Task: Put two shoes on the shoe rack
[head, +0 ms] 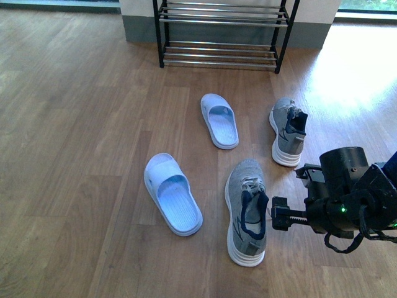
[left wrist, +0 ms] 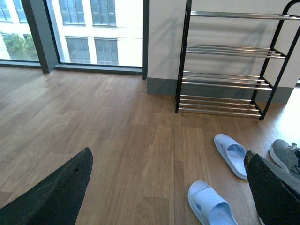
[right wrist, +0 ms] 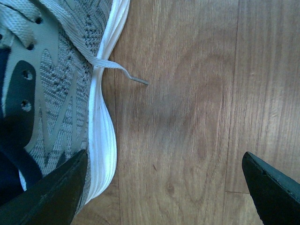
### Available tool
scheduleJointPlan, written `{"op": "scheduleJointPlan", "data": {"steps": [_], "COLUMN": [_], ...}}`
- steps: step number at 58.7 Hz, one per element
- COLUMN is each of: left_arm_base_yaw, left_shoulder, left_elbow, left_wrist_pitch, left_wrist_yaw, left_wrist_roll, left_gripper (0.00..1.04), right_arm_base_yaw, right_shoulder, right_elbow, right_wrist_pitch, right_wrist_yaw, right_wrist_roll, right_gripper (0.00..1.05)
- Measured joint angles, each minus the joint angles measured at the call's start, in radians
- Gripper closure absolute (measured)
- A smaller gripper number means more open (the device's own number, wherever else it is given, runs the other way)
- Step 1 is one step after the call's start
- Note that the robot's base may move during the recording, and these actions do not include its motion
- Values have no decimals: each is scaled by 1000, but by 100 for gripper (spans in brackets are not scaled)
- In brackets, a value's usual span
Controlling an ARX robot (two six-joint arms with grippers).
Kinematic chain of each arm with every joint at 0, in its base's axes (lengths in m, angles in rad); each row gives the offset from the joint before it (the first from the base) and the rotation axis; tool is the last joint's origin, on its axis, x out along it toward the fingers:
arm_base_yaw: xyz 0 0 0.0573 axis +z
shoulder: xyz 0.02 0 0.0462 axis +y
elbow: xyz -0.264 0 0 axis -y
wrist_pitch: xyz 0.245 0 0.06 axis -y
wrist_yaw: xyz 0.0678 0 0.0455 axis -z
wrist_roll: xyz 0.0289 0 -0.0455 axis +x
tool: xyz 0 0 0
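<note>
Sneaker (right wrist: 56, 93) beside one finger of wide-spread right claw (right wrist: 164, 154), only its sole within the gap

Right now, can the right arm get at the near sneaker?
Probably yes: the open right gripper hangs close beside the near sneaker, at its white sole, and nothing lies between them.

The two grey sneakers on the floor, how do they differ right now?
The near sneaker lies beside the right gripper; the far sneaker lies closer to the shoe rack. The near sneaker's navy opening is at its end toward the robot; the far sneaker's sits nearer its rack end. Both are grey knit with white soles, and both rest on the floor, not the rack.
</note>
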Motion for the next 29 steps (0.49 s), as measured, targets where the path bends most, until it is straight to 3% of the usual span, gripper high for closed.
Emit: {"op": "scheduleJointPlan", "data": {"steps": [18, 29], "left_arm_base_yaw": [0, 0], "left_shoulder": [0, 0], "left_elbow": [0, 0], "left_wrist_pitch": [0, 0], "left_wrist_yaw": [0, 0], "left_wrist_roll": [0, 0], "left_gripper": [9, 9], "right_arm_base_yaw": [1, 1], "right_shoulder": [51, -22], "right_elbow": [77, -4], "right_wrist_pitch": [-41, 13], "right_wrist_yaw": [-15, -35], "right_wrist_roll": [17, 48], "right_gripper": [9, 9]}}
